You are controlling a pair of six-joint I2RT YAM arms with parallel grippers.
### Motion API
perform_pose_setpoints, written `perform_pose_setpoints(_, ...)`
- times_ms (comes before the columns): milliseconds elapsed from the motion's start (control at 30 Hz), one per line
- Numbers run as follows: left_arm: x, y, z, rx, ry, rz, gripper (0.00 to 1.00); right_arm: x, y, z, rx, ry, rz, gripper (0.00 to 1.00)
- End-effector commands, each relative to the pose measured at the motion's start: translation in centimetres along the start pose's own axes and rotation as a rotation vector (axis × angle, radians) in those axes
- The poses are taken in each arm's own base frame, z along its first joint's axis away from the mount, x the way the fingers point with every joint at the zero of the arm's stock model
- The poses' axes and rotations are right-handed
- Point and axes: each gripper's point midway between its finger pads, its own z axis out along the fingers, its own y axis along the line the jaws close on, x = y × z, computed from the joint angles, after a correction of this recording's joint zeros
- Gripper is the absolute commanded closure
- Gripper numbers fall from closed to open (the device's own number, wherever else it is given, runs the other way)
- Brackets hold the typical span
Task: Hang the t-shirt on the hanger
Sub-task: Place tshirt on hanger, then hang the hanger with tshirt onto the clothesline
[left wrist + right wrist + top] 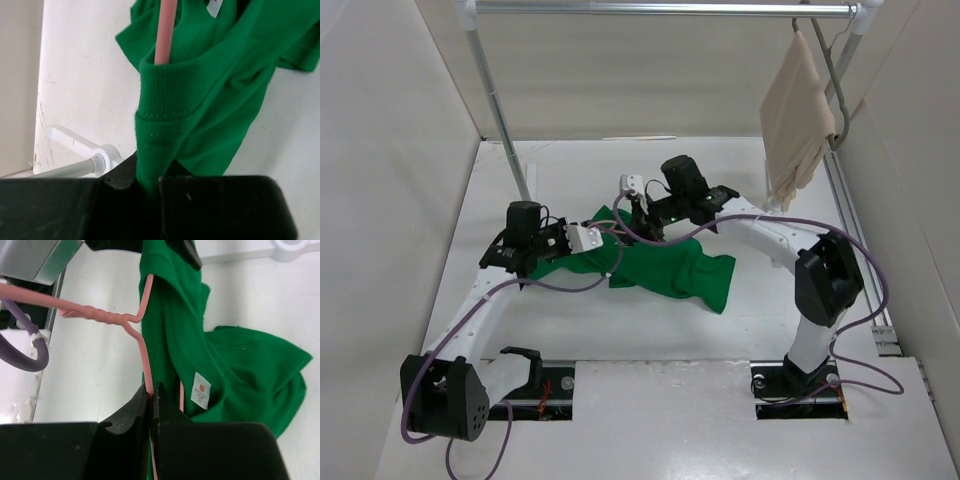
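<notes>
The bright green t-shirt (670, 268) lies bunched on the white table between the two arms. My left gripper (150, 175) is shut on the ribbed neckband of the t-shirt (165, 95), pulling it up into a fold. The pink wire of the hanger (165, 30) runs down into that neck opening. My right gripper (151, 389) is shut on the hanger (142, 347) just below its twisted neck, with the t-shirt (235, 360) and its white label beside the jaws. From above, the left gripper (600, 243) and right gripper (642, 216) meet at the shirt's left end.
A clothes rack stands at the back, its rail (660, 8) across the top and its post (505, 130) at the left. A grey hanger with beige cloth (798, 120) hangs at the rail's right end. Purple cables (650, 238) trail over the shirt.
</notes>
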Motion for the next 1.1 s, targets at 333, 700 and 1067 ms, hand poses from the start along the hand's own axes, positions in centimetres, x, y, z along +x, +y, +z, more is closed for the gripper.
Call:
perform_pose_setpoints(333,1.0,3.8,-2.1,-0.274,0.039,-0.126,0.76,0.1,-4.2,-11.6,0.322,-0.003,0.089,1.00)
perform_pose_setpoints(700,-7.4,7.3,-6.6,-0.424,-0.319,-0.144,0.00,-9.6,-5.7,-16.3,0.509,-0.055,0.034,1.00)
perform_pose_setpoints(1067,-7.0,10.2,-10.0,-0.645,-0.346,-0.416,0.00,-27.2,-6.2,-22.2,0.957,-0.263,-0.115,1.00)
